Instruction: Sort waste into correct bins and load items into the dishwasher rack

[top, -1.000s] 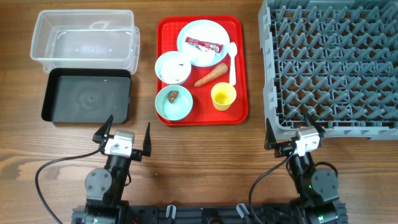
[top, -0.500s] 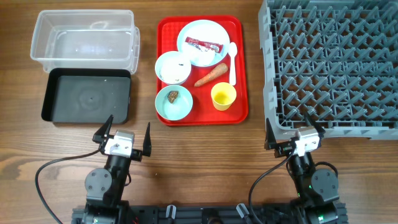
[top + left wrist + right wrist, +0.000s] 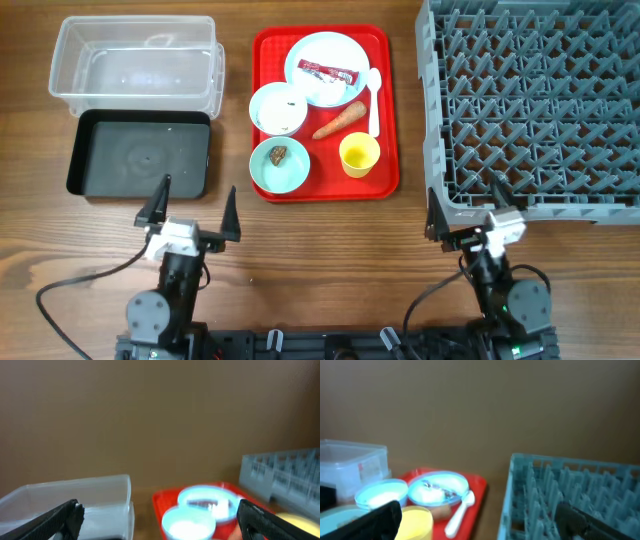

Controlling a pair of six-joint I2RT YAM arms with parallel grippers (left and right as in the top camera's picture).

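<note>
On the red serving tray (image 3: 325,180) at the middle of the desk (image 3: 330,260) sits everything I have to handle. The red snack wrapper (image 3: 328,72) lies across the pale-blue plate (image 3: 330,46), and the brown food lump (image 3: 278,153) sits in the pale-green bowl (image 3: 287,176). The carrot (image 3: 340,120) is loose between the dishes. The white spoon (image 3: 374,100) lies along the tray's right side, and the yellow cup (image 3: 359,155) stands just below it. Something small is in the light-blue and white bowl (image 3: 278,108), too small for me to name. Since waste rides on the dishes, I judge it must come off before any dish goes across. To the left the clear tub (image 3: 135,65) and the black tray (image 3: 140,155) touch end to end, within the left arm's reach. The grey rack (image 3: 540,100) fills the right side by the right arm, so the layout splits the work for me. The left pincer (image 3: 199,184) hovers at the near edge of the black tray, its fingers (image 3: 60,517) spread wide with nothing between them. The right pincer (image 3: 462,190) is rising at the rack's near corner, likewise spread and empty. Both wrist views are blurred but agree. Nothing has been sorted yet.
</note>
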